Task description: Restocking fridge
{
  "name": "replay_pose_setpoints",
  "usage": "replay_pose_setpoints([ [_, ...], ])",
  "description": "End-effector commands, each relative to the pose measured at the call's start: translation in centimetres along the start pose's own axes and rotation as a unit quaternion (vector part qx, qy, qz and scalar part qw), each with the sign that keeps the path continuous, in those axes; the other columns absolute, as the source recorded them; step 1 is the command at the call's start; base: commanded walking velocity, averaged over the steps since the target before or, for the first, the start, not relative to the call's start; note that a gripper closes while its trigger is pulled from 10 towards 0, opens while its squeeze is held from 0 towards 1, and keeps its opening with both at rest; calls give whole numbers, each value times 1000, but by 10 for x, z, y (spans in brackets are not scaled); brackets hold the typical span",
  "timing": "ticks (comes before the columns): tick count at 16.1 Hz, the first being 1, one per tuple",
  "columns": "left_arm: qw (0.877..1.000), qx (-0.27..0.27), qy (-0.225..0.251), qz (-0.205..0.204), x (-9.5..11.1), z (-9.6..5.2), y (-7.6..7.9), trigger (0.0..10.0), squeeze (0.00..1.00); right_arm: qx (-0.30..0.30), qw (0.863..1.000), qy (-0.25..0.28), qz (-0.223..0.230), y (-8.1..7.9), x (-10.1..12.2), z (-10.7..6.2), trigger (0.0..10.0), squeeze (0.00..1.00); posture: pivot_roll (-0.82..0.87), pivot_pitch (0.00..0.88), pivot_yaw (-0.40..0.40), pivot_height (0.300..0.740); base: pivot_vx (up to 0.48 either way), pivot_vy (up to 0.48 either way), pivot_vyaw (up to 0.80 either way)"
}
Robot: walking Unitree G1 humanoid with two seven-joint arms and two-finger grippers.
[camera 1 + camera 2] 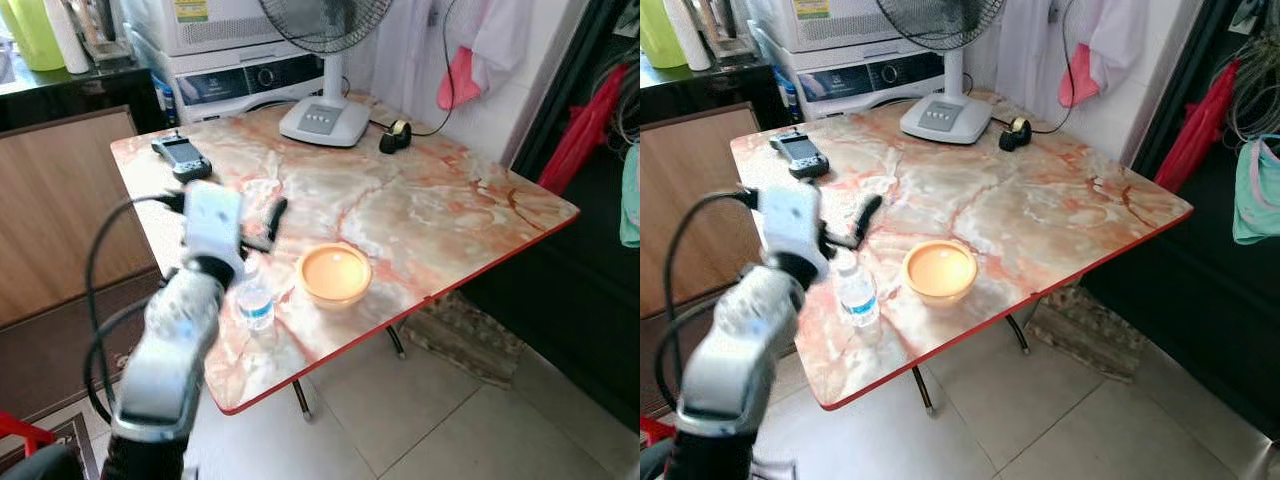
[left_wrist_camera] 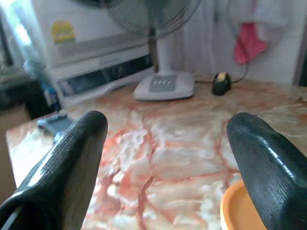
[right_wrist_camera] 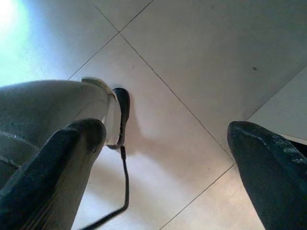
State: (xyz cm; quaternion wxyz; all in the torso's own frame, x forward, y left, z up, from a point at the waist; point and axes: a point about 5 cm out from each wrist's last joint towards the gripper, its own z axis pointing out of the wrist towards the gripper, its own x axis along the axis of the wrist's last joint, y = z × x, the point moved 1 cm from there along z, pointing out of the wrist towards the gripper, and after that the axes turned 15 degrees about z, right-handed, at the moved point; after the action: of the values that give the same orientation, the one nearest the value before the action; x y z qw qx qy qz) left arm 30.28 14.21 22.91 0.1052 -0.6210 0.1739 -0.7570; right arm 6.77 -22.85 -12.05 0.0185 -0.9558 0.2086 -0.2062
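Small clear plastic water bottle (image 1: pixel 856 293) w/ blue label stands upright near table's front-left edge, just left of the round orange plastic bowl (image 1: pixel 939 271). Likely light, thin-walled, slick; best pinched mid-body at the label, gently. Left gripper (image 2: pixel 163 158) hovers over the marbled orange tabletop (image 1: pixel 420 210) beside it, fingers wide apart, empty. Right gripper (image 3: pixel 163 167) hangs idle over floor tiles, also spread.

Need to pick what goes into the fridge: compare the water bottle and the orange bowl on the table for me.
The water bottle is clear plastic and stands tall and narrow; the orange bowl is opaque, low and wide. The bottle is closed at the top, while the bowl is open and looks empty. The bottle stands right beside the left gripper, whose fingers are open; the bowl sits further off. Both stand upright near the marble table front edge.
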Motion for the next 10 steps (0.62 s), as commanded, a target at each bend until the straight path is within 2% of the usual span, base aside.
replay_pose_setpoints([
  [1, 999, -1, -34, -38, 1, 1, -5, 10000, 0, -2, 1000, -3, -8, 2, 1, 0, 10000, 0, 207, 5, -53, 740, 0, 0, 0],
  [2, 996, -21, -69, -47, 0, 1, -5, 10000, 0, -1, 1000, -4, -11, 2, 2, 0, 10000, 0, 211, 5, -54, 740, 0, 0, 0],
  [4, 992, -68, -96, -47, 4, 0, -3, 10000, 0, 0, 1000, -6, -17, 2, 2, 0, 10000, 0, 216, 4, -57, 740, 0, 0, 0],
  [7, 987, -87, -128, -34, 4, 1, -3, 10000, 0, 1, 1000, -8, -26, 1, 3, 1, 10000, 0, 218, 0, -56, 740, 0, 0, 0],
  [8, 984, -112, -139, -13, 4, 1, 0, 10000, 0, 2, 1000, -9, -27, 1, 3, 1, 10000, 0, 215, 0, -55, 740, 0, 0, 0],
  [9, 978, -147, -131, 62, 3, 0, 3, 10000, 0, 3, 1000, -10, -28, 1, 4, 1, 10000, 0, 222, 0, -55, 740, 0, 0, 0],
  [10, 976, -153, -124, 93, 1, 1, 3, 10000, 0, 3, 1000, -11, -28, 0, 4, 1, 10000, 0, 216, 0, -54, 740, 0, 0, 0],
])
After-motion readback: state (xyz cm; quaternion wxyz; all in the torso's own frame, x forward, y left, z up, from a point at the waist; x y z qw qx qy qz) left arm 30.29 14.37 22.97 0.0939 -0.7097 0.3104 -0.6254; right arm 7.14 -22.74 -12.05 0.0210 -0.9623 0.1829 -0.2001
